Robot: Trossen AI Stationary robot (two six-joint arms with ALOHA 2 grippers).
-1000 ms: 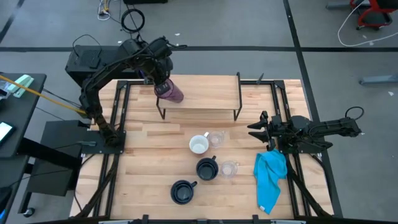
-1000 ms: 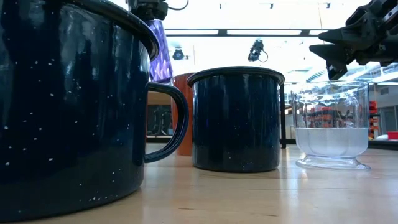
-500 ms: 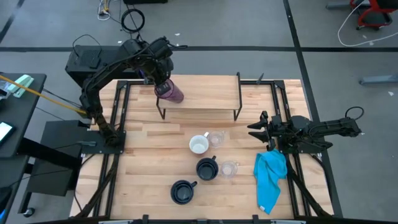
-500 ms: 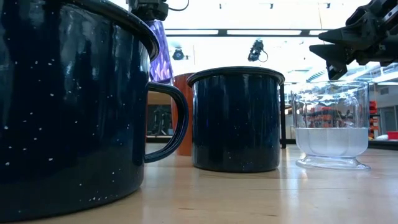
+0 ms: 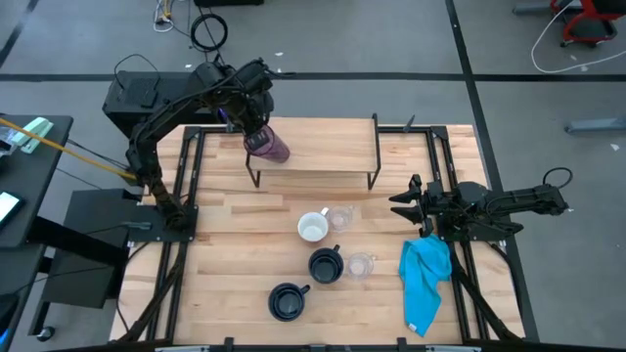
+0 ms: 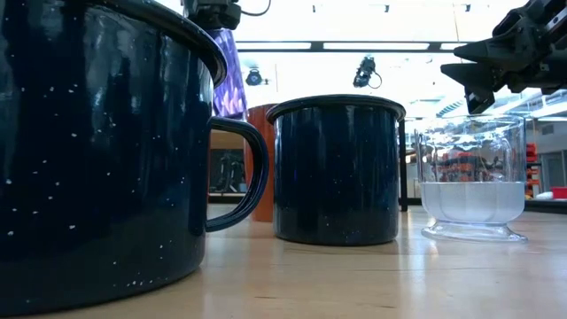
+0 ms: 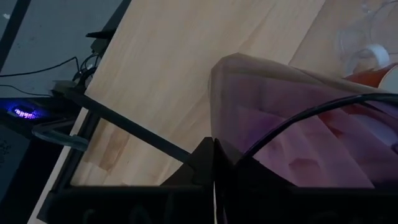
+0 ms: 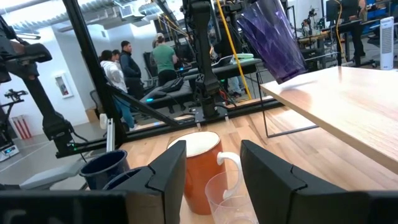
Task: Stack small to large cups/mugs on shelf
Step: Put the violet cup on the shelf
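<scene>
My left gripper (image 5: 251,125) is over the left end of the light-wood shelf (image 5: 328,145) and is shut on the translucent purple tumbler (image 5: 270,146). The tumbler slants, with its lower end (image 8: 285,76) at the shelf top (image 8: 348,106). My right gripper (image 5: 401,202) waits open and level at the table's right side. In front of the shelf stand the orange-brown mug (image 5: 313,228), two clear glasses (image 5: 340,216) (image 5: 360,264) and two navy mugs (image 5: 325,264) (image 5: 287,301). My left gripper holds the purple tumbler by its upper, wider end (image 7: 249,143), coming slanting down from the table's far left. The dark fingers (image 7: 202,165) cover the place of contact. The tumbler hangs tilted below the gripper; whether its lower end touches the shelf I cannot tell.
A bright blue cloth (image 5: 425,281) lies near the table's right edge, just in front of my right gripper. The shelf stands on thin black wire legs (image 5: 373,181) near the far edge, its middle and right part bare. People stand in the room beyond (image 8: 127,65).
</scene>
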